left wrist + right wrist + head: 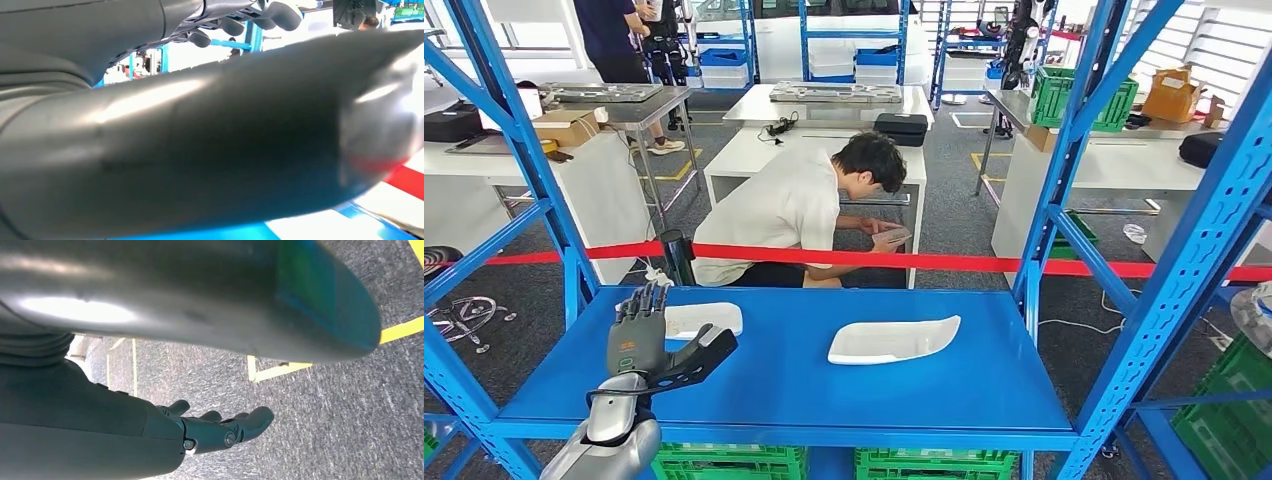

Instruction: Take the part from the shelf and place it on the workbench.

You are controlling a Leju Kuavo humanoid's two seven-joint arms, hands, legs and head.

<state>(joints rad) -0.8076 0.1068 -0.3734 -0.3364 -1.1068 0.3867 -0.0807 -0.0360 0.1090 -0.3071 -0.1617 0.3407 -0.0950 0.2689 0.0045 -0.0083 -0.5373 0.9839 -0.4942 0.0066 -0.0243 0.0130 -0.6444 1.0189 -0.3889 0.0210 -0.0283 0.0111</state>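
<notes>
Head view: left hand (pixel 637 340) up over the blue shelf (pixel 804 385), fingers (pixel 646 299) spread and pointing up, thumb out to the side, holding nothing. Just past the fingers, one white part (pixel 705 319) flat on the shelf. Near the middle of the shelf, a second white part (pixel 893 340), long and curved, well apart from the hand. Right hand (pixel 220 427) seen from the right wrist camera, hanging low over grey carpet with yellow lines, fingers loosely curled, nothing inside.

Step in hand, by the look of it: reaching for the near white part. To do it well: go slow, tip the hand down, slide fingers under one edge and thumb on top. Thin, flat and smooth, so likely to slip; a firm pinch needed before any lift.

Behind the red tape (pixel 904 259), a person (pixel 799 205) bent low by a white bench (pixel 754 150).

Small orange mark on the back of the left hand, too tiny to read. No other writing clear enough.
</notes>
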